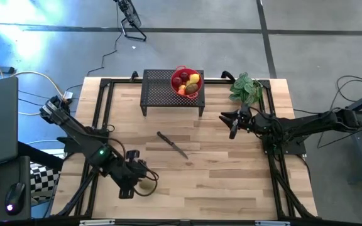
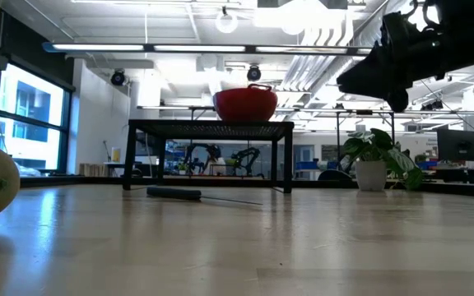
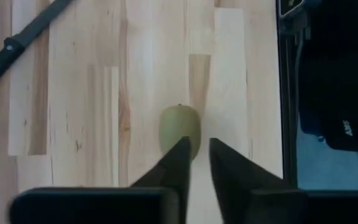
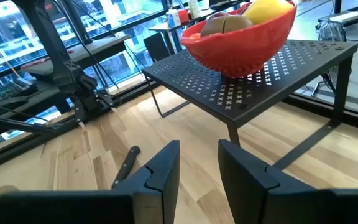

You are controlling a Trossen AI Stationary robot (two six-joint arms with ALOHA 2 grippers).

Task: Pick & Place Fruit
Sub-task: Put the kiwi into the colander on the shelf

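wooden surface (image 1: 219,176) under me, my left fingers (image 3: 194,163) narrowly parted, tips well above a kiwi (image 3: 180,128) lying near its front edge, right fingers (image 4: 199,163) slightly apart, empty, near the red bowl (image 4: 244,37) of fruit on the rack (image 4: 278,74).

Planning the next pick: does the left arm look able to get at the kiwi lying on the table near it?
Probably yes. The left claw hangs right over the kiwi, fingers slightly apart, with bare table around it; the knife lies well aside.
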